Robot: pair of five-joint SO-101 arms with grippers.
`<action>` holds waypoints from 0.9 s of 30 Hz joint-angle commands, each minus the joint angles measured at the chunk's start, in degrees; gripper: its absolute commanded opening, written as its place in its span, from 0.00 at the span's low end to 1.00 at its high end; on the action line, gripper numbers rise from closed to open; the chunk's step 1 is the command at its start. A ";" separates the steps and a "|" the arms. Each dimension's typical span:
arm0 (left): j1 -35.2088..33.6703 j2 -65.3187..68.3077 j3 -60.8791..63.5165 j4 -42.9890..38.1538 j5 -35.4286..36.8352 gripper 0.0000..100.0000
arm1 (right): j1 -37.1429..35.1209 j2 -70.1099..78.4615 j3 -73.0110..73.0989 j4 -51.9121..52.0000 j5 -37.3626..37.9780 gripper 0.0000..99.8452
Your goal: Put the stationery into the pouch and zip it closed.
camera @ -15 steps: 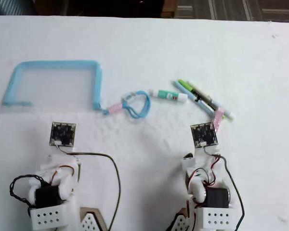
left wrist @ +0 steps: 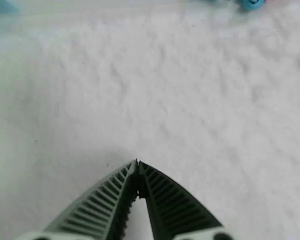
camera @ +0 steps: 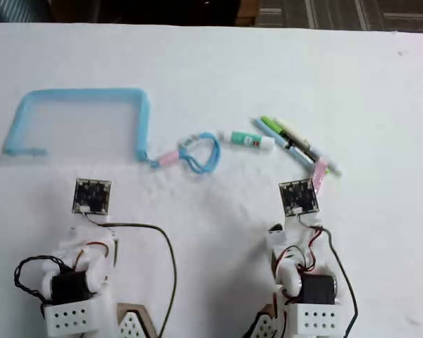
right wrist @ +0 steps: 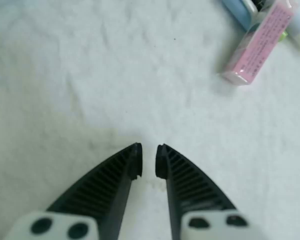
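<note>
The pouch, clear with a light blue rim, lies flat at the far left of the table. Its zipper pull with a pink tag and blue loop trails to the right of it. A green and white stick, several pens and a pink eraser lie to the right. My left gripper is shut and empty, low over bare table near the front edge. My right gripper is open by a narrow gap, with nothing between its fingers, and sits just short of the pink eraser.
White cloth covers the table. Both arms stand at the near edge, the left arm and the right arm. A black cable loops between them. The far edge borders a dark floor.
</note>
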 commanded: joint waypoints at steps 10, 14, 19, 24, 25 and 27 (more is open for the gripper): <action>0.40 -0.04 -0.70 -2.20 -0.09 0.03 | 0.48 -0.40 0.62 -1.01 -0.44 0.06; 0.04 -0.04 -4.31 -2.81 -0.09 0.03 | 0.40 -0.40 -0.09 -0.31 -0.18 0.06; 0.04 -0.04 -12.31 -8.62 -0.09 0.03 | 0.31 -0.40 -8.09 -0.22 0.00 0.06; 0.04 0.13 -23.21 -12.04 -0.09 0.03 | -6.37 -0.40 -17.49 0.84 -0.26 0.06; 0.04 0.22 -25.58 -12.04 -0.09 0.03 | -8.04 -0.40 -19.25 0.40 -0.44 0.06; 0.22 0.22 -29.71 -12.84 0.00 0.03 | -10.51 -0.22 -22.42 -1.45 -0.44 0.06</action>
